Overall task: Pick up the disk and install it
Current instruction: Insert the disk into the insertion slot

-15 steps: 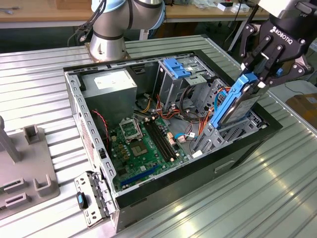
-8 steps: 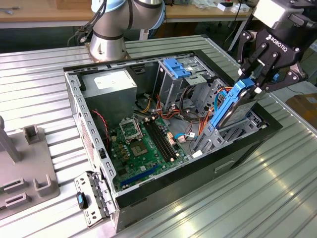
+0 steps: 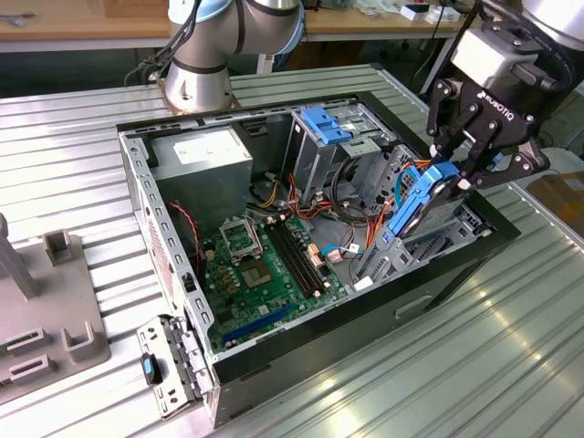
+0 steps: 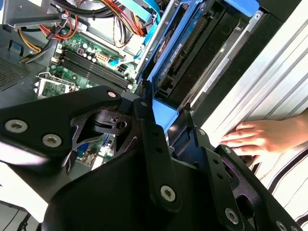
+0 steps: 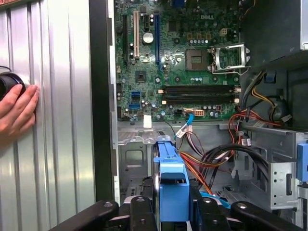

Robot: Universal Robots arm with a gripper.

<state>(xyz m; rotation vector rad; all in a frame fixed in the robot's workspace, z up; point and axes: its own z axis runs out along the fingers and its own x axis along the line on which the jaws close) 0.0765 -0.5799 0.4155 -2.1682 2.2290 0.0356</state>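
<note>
Disk (image 3: 415,205) pickup is judged done and fitting unfinished, since it is seen pinched at its upper blue end by the claw (image 3: 449,173), held tilted with its lower end dipped inside the open computer case (image 3: 274,360) by the exterior view's right wall.

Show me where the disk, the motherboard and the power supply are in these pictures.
the disk (image 3: 408,212): exterior view, its blue carrier.
the motherboard (image 3: 245,294): exterior view, bare green board.
the power supply (image 3: 203,151): exterior view, its grey top.
</note>
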